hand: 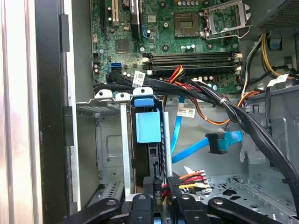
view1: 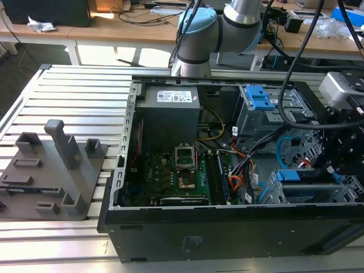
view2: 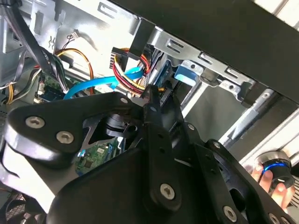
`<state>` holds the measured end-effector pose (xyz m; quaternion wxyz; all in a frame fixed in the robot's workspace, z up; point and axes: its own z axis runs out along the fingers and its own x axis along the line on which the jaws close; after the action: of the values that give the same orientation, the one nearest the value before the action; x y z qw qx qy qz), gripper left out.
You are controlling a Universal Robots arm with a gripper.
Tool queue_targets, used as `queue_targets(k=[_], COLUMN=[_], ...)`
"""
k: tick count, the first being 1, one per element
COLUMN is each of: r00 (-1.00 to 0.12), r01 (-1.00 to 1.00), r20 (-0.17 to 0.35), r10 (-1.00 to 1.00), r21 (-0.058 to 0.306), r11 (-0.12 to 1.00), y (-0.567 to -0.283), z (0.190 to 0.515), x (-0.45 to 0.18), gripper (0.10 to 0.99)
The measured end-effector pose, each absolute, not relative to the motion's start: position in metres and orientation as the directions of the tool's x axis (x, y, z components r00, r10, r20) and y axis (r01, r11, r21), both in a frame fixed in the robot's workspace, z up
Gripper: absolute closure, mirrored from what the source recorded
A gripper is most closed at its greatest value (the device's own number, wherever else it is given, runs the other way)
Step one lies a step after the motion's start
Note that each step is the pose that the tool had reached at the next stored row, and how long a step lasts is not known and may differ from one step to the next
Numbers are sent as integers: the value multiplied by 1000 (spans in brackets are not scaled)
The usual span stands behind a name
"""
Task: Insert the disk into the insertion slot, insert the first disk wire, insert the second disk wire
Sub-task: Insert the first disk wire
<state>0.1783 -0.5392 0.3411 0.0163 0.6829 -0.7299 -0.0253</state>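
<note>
the gripper [hand: 161, 205] is cut off at the edge of the first wrist view, and in the second wrist view its black links cover part of the second disk wire [view2: 93, 85]. the disk [hand: 148, 126] shows just its blue carrier end, the body hidden inside the insertion slot [hand: 110, 144]. a hand [view2: 271, 183] is cropped at a corner, blurred.
</note>
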Motion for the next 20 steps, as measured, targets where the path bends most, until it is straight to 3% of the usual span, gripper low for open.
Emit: queue_targets(k=[3,5,6,9,20], r00=[-67,-67,-67,-67,-67], r01=[-996,-996,-996,-996,-996], r20=[-11,-11,-11,-11,-11], r10=[-998,-998,-998,-998,-998], r21=[59,59,59,59,59], r11=[66,66,66,66,66], y=[-539,-539,-539,-539,-539], z=[361,375,380,395,396], x=[178,178,178,178,178], gripper=[839,969,980,980,980])
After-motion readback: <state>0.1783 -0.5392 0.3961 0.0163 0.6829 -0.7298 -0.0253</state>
